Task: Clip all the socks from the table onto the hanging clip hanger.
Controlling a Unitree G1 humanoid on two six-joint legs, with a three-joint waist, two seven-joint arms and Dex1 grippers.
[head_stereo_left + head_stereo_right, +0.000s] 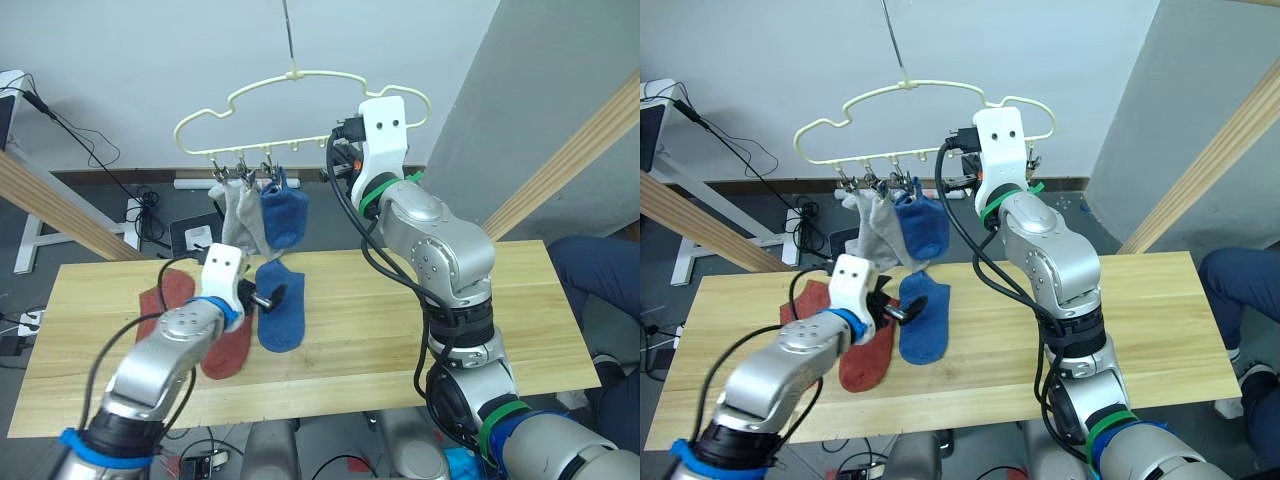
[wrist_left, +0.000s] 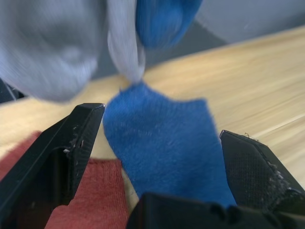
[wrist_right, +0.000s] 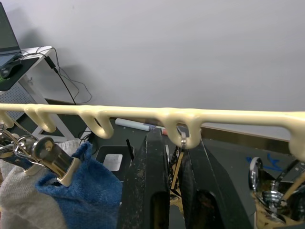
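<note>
The pale yellow clip hanger hangs above the table's far edge. Two light grey socks and one blue sock are clipped to it. A second blue sock lies flat on the table, with two rust-red socks to its left. My left gripper is open just over the near blue sock, a finger on each side of it. My right gripper is raised to the hanger's bar and is shut on a metal clip to the right of the hung socks.
Thick wooden beams slant down at the left and the right. A person's leg is by the table's right end. Cables and a power strip lie on the floor behind the table.
</note>
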